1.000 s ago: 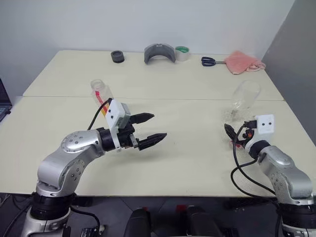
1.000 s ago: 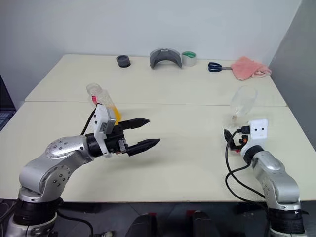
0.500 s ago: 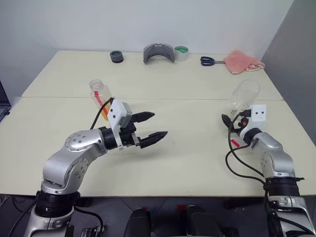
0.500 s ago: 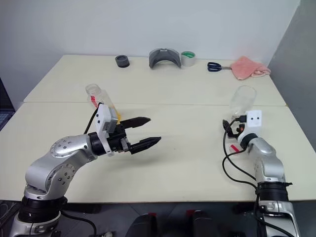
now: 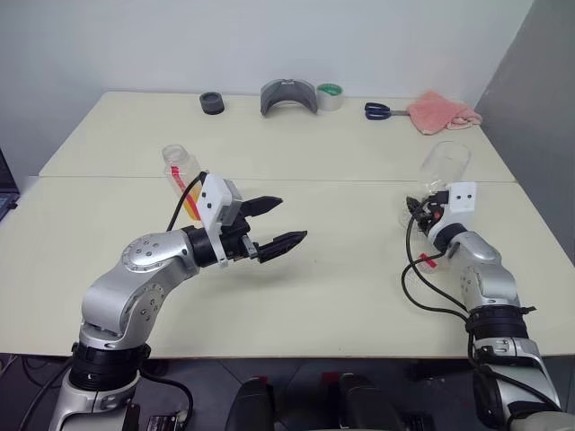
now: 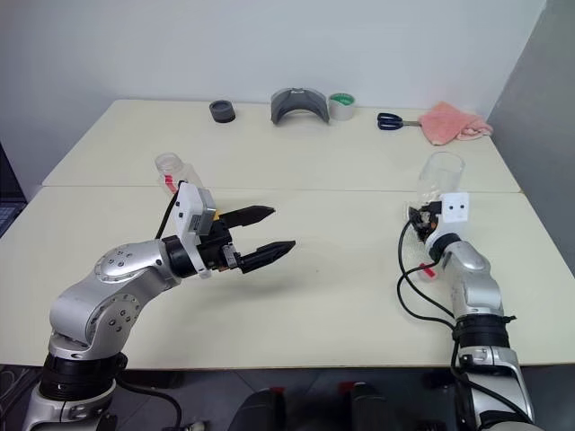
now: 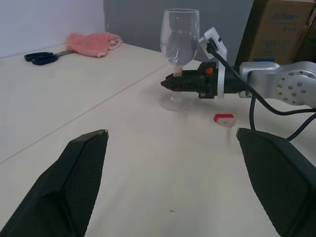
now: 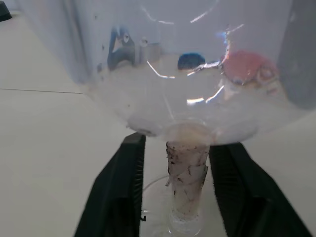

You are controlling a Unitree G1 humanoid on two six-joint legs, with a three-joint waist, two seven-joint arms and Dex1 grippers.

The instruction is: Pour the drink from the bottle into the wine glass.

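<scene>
The left gripper [image 5: 274, 223] hovers over the near left of the table [image 5: 341, 269], jaws wide and empty, pointing right; the bottle [image 5: 182, 176] stands upright just behind that arm, farther back and to the left of the jaws, cap off so far as I can tell, so the jaws lie past it and point away from it; on the near right a small red thing [image 7: 224, 119], perhaps the cap, lies on the table beside the right arm; the right gripper [image 8: 174, 190] reaches level to the glass [image 5: 440, 175], fingers either side of the upright stem under the bowl, narrowed but not plainly touching it; the glass looks empty; the table is pale and matt; along its far edge lie a black ring [image 5: 212, 102], a grey curved piece [image 5: 289, 96], tape [image 5: 331, 95], scissors [image 5: 382, 111] and a pink cloth [image 5: 440, 113]; beyond, a plain wall.
</scene>
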